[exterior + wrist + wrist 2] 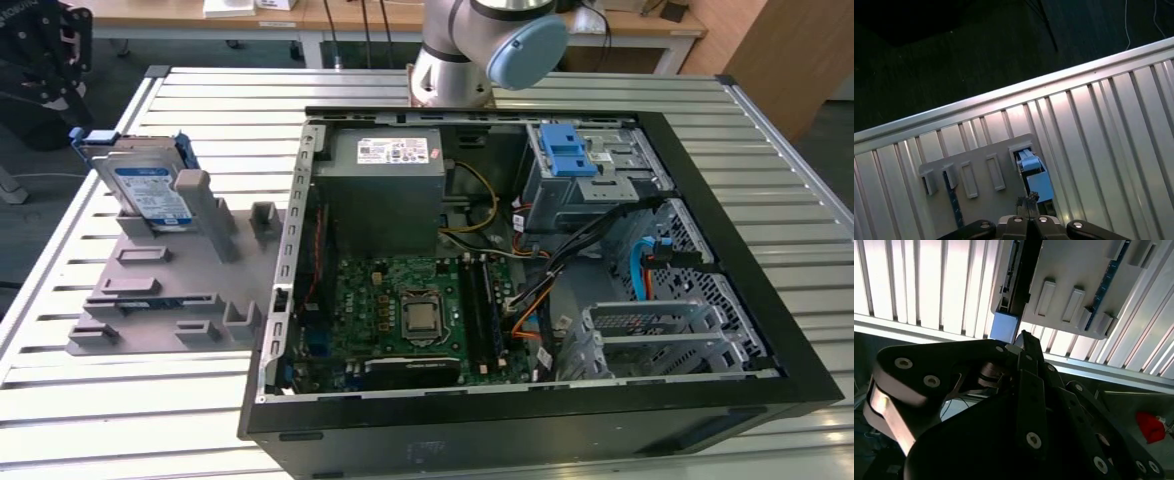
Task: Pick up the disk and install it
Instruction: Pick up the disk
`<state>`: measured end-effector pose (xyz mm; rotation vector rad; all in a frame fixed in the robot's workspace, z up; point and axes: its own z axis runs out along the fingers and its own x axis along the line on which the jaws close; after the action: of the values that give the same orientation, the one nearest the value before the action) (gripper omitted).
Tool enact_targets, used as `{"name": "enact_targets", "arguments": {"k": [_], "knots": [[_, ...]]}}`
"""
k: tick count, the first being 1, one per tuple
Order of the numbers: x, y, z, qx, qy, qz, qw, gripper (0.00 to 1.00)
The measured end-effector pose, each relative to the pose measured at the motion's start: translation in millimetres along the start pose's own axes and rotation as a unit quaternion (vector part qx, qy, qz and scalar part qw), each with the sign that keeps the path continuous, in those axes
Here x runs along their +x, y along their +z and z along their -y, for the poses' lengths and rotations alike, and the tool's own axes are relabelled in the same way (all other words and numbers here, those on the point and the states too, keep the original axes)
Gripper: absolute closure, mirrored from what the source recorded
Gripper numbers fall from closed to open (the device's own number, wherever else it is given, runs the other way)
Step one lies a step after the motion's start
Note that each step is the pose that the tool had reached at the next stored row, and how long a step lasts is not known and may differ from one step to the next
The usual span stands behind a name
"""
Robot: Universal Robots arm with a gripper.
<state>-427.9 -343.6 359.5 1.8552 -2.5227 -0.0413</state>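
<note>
Silver disk [144, 190] standing on edge in grey holder [160, 300] on slatted desk [200, 90], exterior view's left of open computer case [747, 300]. Gripper [1027, 200] hovering above disk's blue end, jaws together, empty.

Arm [470, 45] cut off at exterior view's top, disk [144, 190] btm behind holder post [195, 205]

The disk [144, 190] is standing on edge in a slotted holder [167, 300], sitting just beyond the tip of the tool [1027, 202]. The holder is lying on the worktop [120, 420]. An open computer case [534, 430] is resting beside the holder, farther from the tool.
</note>
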Motion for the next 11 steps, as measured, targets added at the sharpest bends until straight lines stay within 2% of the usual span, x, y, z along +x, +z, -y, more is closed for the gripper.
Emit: {"name": "enact_targets", "arguments": {"k": [6,8,11], "knots": [[0.0,0.1,0.0,0.0014,-0.036,-0.0005,0.9994,0.89],[0.0,0.2,0.0,0.0016,-0.053,-0.0008,0.9986,0.89],[0.0,0.5,0.0,0.0016,-0.08,-0.0014,0.9968,0.89]]}}
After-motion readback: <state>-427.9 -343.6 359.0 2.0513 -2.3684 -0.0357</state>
